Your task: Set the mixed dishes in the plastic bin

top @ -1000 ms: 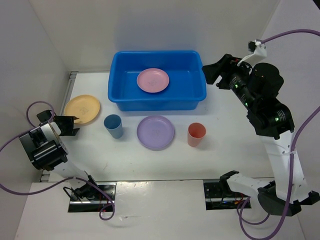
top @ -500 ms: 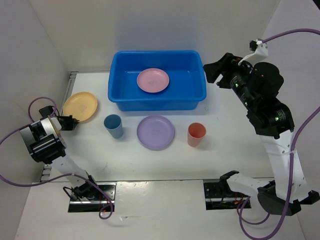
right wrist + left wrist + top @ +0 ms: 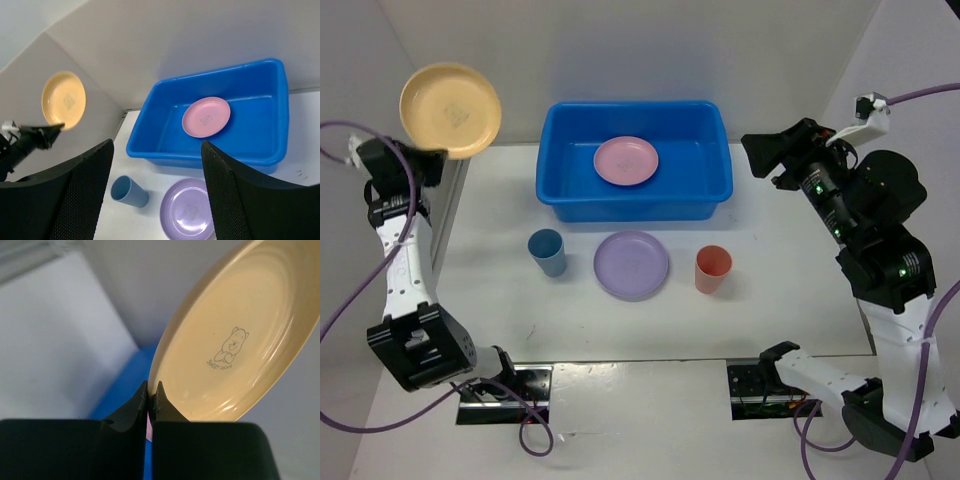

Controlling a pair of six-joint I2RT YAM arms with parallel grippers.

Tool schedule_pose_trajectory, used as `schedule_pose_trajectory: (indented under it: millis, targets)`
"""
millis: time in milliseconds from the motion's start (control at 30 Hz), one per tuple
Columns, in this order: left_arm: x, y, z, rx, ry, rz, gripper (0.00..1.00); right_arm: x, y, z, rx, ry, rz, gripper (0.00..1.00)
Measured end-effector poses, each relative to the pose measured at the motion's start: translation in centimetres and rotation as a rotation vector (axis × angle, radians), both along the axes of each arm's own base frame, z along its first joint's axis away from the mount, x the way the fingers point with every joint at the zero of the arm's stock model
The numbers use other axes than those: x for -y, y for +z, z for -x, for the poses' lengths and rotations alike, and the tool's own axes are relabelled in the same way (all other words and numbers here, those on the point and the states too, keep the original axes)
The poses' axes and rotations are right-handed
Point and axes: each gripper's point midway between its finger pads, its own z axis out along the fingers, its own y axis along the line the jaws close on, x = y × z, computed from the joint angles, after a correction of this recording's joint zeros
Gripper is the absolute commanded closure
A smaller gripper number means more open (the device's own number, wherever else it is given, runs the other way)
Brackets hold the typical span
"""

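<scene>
A second ago the yellow plate (image 3: 450,97) lay flat on the tabletop (image 3: 790,280), with the left pincer (image 3: 432,160) gaping just short of its rim. Then the jaws closed on that rim, and now the arm has swung up high. The left pincer is clenched on the plate's lower edge, and the plate stands above and just ahead of its tips, clear of the tabletop, its bear print facing the wrist camera. The grip takes only a thin bite of rim, so the plate could swivel or slip if it is carried fast.

The bin (image 3: 632,205) sits below the left pincer and off to its right, with the pink plate (image 3: 626,160) already lying inside. The next step is probably to carry the yellow plate over the bin and lower it.

The right pincer (image 3: 760,157) hangs released and holds nothing. It has drawn slightly away from the bin, which lies to its left. The lilac plate (image 3: 631,264), blue cup (image 3: 547,251) and red cup (image 3: 713,268) are still on the tabletop, nearer the arm bases than either pincer.
</scene>
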Motion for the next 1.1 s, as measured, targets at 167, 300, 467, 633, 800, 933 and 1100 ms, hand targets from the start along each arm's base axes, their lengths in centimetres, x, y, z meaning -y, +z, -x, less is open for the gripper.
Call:
schedule_pose_trajectory:
  millis: [167,300,467,633,800,933,1100]
  targets:
    - [10.2,9.1,-3.5,0.176,-0.275,-0.126,1.0,0.0,-0.8,0.3,-0.017,0.001,-0.016,0.25]
    - [17.8,7.8,-7.0,0.131,-0.486,-0.145,1.0,-0.2,-1.2,0.2,-0.034,0.006,-0.031,0.25]
    - [24.2,0.9,-11.7,-0.042,-0.641,-0.136,1.0,-0.1,-1.3,0.6,-0.04,0.01,-0.051,0.25]
    - [28.4,-5.2,-14.6,-0.186,-0.715,-0.148,1.0,0.4,-0.6,1.8,-0.019,0.006,-0.073,0.25]
    - [30.5,-9.0,-15.9,-0.275,-0.755,-0.156,1.0,1.0,-0.2,2.6,-0.005,-0.008,-0.084,0.25]
    - [30.9,-10.8,-18.6,-0.304,-0.749,-0.165,1.0,1.0,-0.4,2.5,-0.014,-0.012,-0.081,0.25]
    - [30.7,-14.4,-20.1,-0.385,-0.735,-0.183,1.0,1.2,-0.8,2.2,-0.029,-0.028,-0.079,0.25]
